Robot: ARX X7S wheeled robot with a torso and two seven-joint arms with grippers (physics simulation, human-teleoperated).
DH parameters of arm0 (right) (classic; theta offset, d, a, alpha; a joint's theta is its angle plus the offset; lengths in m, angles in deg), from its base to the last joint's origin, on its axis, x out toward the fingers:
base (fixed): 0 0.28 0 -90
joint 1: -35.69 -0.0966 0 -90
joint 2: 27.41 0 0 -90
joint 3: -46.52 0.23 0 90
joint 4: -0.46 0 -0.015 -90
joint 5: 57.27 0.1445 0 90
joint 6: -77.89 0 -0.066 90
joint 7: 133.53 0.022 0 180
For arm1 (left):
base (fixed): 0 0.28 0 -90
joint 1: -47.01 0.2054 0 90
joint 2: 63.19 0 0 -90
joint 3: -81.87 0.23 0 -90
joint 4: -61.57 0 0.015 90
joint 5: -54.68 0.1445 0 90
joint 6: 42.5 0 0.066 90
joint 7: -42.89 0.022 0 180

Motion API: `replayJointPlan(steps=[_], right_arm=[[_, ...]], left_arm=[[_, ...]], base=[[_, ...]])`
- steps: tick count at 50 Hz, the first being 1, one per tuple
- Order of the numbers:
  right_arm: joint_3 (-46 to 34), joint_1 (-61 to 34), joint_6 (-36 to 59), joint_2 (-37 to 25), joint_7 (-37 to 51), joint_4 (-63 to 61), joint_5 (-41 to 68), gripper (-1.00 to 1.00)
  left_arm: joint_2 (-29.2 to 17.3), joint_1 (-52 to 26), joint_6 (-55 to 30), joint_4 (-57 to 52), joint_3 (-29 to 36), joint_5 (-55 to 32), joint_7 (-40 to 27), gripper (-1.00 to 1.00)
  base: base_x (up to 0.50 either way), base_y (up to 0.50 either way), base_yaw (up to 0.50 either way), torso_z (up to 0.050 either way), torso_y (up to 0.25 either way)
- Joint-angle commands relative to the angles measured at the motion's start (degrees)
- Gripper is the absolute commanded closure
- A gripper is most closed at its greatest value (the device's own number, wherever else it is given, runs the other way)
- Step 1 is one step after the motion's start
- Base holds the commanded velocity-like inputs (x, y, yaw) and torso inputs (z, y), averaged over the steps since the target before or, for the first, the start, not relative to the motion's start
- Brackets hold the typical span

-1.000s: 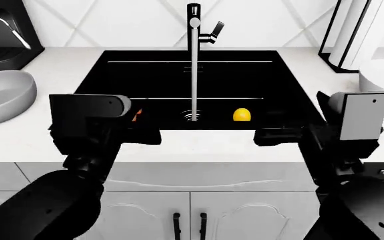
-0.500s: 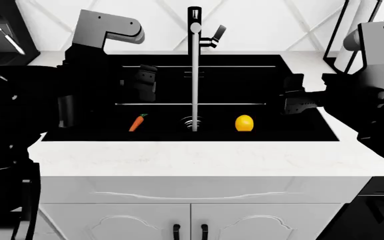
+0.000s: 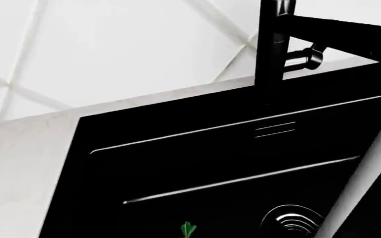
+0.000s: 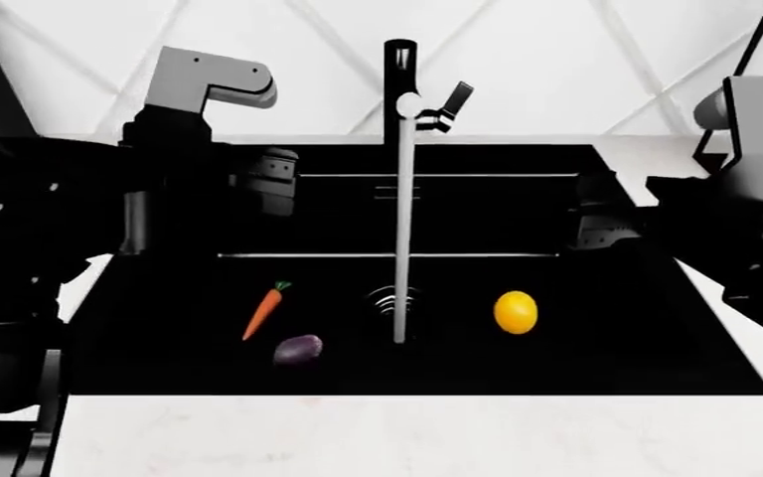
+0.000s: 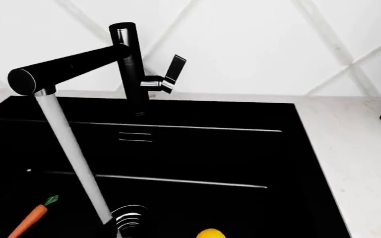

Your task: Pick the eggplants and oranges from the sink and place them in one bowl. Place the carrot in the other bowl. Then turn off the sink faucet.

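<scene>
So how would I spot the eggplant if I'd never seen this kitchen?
Look into the black sink under the running faucet. On its floor, at the robot's left of the water stream, the eggplant lies nearest the front edge, just below the carrot. It is the only dark-purple, egg-shaped item; its neighbours are orange.

Carrot (image 4: 262, 310), eggplant (image 4: 299, 350), orange (image 4: 516, 311) — all in sink (image 4: 156, 328).

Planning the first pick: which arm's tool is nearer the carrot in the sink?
Left. Its tool hangs above the basin's left side, up and back from the carrot. The right tool is across the water stream, over the orange's side.
</scene>
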Motion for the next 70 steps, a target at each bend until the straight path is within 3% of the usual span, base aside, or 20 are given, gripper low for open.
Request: replayJointPlan(steps=[1,16,41,56,59,70], right_arm=[[1.32,2.33,-0.49,-0.94,3.2,-0.82,3.38,-1.0],[-0.75,2.47,-1.61,-1.55,1.85,0.18,2.25,-1.0],[-1.53,5.41,-3.34,-3.01,1.87,-0.82,2.77,-1.0],[-2.23,4.83,-3.96,-3.17,1.94,0.06,3.42,-1.0],[-2.47,4.69,-4.1,-3.21,1.69,0.59,3.35,-1.0],[-4.08,5.39,-5.59,-3.27,-1.05,0.92,1.03,-1.0]], left_arm=[[0.34,0.07,1.45,2.14,1.79,0.82,0.66,-1.0],[-0.94,-0.12,4.1,4.69,4.67,2.35,3.88,-1.0],[-1.67,0.18,4.61,6.65,5.61,2.47,4.65,-1.0],[1.23,-0.44,8.11,12.06,8.3,5.11,5.51,-1.0],[-1.12,0.44,6.93,9.87,7.76,4.05,5.97,-1.0],[-1.39,0.31,6.4,9.6,8.15,3.8,5.98,-1.0]], base=[[0.47,0.0,0.0,0.0,0.0],[0.33,0.0,0.0,0.0,0.001],[0.07,0.0,0.0,0.0,0.0],[0.11,0.0,0.0,0.0,0.0],[0.11,0.0,0.0,0.0,0.0],[0.1,0.0,0.0,0.0,0.001]])
